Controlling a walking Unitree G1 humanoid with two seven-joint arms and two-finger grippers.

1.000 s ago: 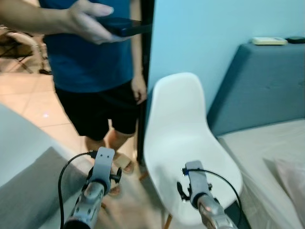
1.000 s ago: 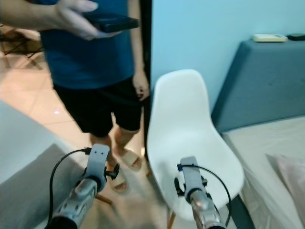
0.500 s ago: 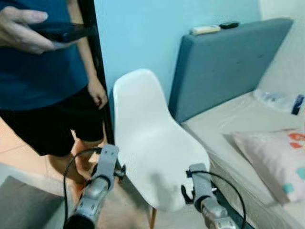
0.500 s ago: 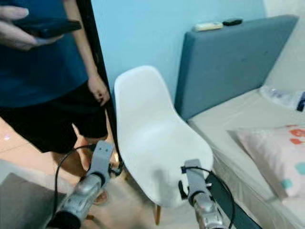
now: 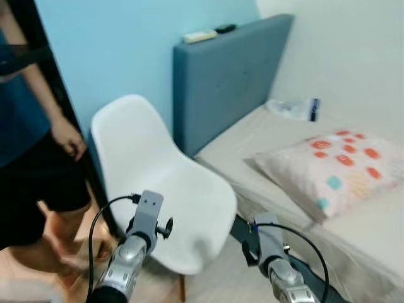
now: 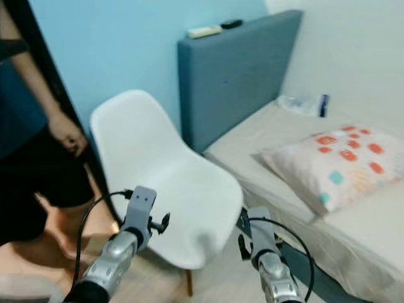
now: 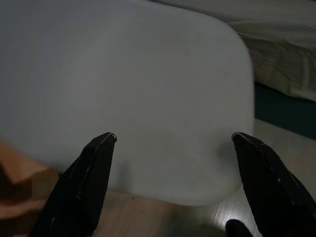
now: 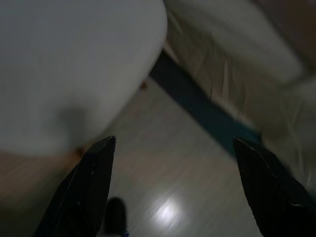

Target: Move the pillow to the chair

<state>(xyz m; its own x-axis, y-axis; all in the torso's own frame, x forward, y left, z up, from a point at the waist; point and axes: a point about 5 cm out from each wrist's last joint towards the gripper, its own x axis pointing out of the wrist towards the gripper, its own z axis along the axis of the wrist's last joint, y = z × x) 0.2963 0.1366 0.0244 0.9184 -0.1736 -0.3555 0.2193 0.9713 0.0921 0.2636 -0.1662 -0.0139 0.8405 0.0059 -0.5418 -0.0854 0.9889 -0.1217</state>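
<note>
Nearest, the left gripper point(image 7: 173, 143) hangs before the front edge of the white chair point(image 5: 170, 189) with its fingers spread wide and holding nothing, and the right gripper point(image 8: 173, 148) hangs over the floor point(image 8: 168, 187) between chair and bed point(image 5: 278, 142), its fingers likewise wide apart and empty. Farther right, the pillow point(image 5: 328, 167) lies flat on the bed, well apart from the chair. A person point(image 5: 38, 170) stands at far left, and a blue headboard point(image 5: 227, 69) rises behind the chair.
</note>
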